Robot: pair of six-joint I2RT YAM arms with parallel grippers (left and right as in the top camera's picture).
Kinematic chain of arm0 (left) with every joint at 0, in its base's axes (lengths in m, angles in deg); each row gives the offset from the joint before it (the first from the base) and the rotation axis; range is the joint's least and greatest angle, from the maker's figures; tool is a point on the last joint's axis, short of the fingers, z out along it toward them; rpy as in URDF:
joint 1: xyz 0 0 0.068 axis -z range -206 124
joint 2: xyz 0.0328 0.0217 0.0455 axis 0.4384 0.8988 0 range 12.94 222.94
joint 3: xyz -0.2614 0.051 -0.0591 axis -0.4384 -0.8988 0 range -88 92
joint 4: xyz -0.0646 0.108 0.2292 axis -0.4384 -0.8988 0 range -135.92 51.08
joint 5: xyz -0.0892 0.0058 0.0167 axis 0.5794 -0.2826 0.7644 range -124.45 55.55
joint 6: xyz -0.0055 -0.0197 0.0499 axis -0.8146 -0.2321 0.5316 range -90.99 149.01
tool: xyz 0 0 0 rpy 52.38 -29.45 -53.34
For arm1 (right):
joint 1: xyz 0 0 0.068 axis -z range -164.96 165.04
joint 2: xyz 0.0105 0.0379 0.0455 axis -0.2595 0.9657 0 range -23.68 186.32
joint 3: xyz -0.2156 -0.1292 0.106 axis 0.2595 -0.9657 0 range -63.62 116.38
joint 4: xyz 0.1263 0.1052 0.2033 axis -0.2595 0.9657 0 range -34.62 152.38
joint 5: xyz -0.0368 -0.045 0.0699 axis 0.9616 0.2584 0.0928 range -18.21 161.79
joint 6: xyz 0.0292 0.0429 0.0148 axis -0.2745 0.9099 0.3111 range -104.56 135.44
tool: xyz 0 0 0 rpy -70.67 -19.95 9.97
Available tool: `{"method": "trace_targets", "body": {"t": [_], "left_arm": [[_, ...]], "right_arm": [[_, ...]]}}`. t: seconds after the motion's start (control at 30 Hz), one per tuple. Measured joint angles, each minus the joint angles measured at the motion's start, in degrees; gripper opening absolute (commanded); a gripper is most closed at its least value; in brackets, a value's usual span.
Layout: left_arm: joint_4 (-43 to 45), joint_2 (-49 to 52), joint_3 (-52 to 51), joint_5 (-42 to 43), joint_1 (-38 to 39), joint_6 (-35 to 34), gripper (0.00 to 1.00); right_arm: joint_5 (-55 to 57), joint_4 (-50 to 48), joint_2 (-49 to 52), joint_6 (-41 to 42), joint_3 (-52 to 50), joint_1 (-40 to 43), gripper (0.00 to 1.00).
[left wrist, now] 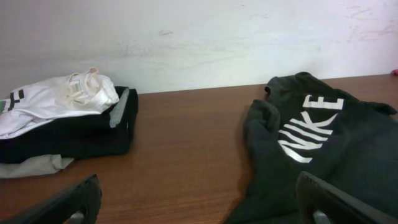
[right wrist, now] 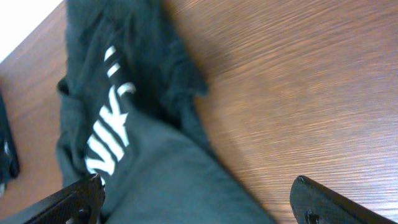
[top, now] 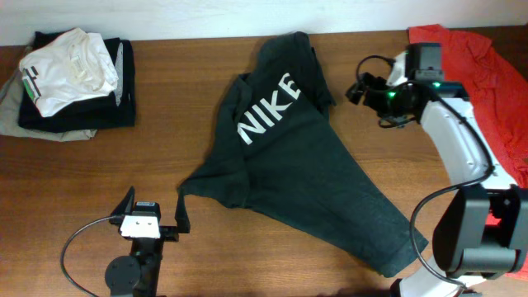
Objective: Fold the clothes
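The clothes, a black T-shirt [top: 289, 165] with white "NIKE" lettering, lie rumpled across the middle of the table, running from the back centre to the front right. My right gripper [top: 356, 82] hovers open just right of the shirt's upper part. In the right wrist view the shirt [right wrist: 155, 174] lies below the spread right gripper [right wrist: 198, 183], with nothing between its fingers. My left gripper [top: 155, 208] stands open near the front edge, left of the shirt's lower-left corner. The left wrist view shows the left gripper [left wrist: 196, 186] empty over bare wood, with the shirt [left wrist: 348, 149] to its right.
A stack of folded garments [top: 74, 78] with a white one on top sits at the back left, also in the left wrist view [left wrist: 62, 118]. A red T-shirt [top: 487, 66] lies at the back right beside the right arm. A white wall [left wrist: 199, 37] runs behind the table.
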Motion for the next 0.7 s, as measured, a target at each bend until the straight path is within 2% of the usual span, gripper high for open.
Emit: {"method": "trace_targets", "body": {"t": [0.13, 0.33, 0.4, 0.43, 0.5, 0.57, 0.7], "left_arm": [[0.0, 0.0, 0.0, 0.0, 0.0, 0.0, 0.99], [0.17, 0.0, 0.0, 1.11, 0.0, 0.0, 0.99], [0.92, 0.0, 0.0, 5.64, -0.04, -0.66, 0.99], [2.84, 0.0, 0.0, 11.19, -0.07, -1.33, 0.99], [6.91, 0.02, -0.15, 17.22, -0.07, -2.03, 0.99], [11.96, 0.0, -0.09, 20.31, -0.07, -3.3, 0.99], [11.78, 1.66, 1.73, 21.86, -0.07, -4.15, 0.99]], "right_arm": [[0.57, 1.9, 0.0, 0.0, 0.0, 5.81, 0.99], [0.57, 1.88, -0.02, -0.02, 0.0, 6.4, 0.99], [0.57, 1.9, -0.02, 0.0, 0.0, 6.4, 0.99], [0.57, 1.88, -0.02, -0.02, 0.0, 6.4, 0.99], [0.57, 1.9, -0.02, -0.04, 0.0, 6.4, 0.99], [0.57, 1.88, -0.02, -0.02, 0.0, 6.4, 0.99], [0.57, 1.86, -0.02, -0.02, 0.0, 6.4, 0.99]]}}
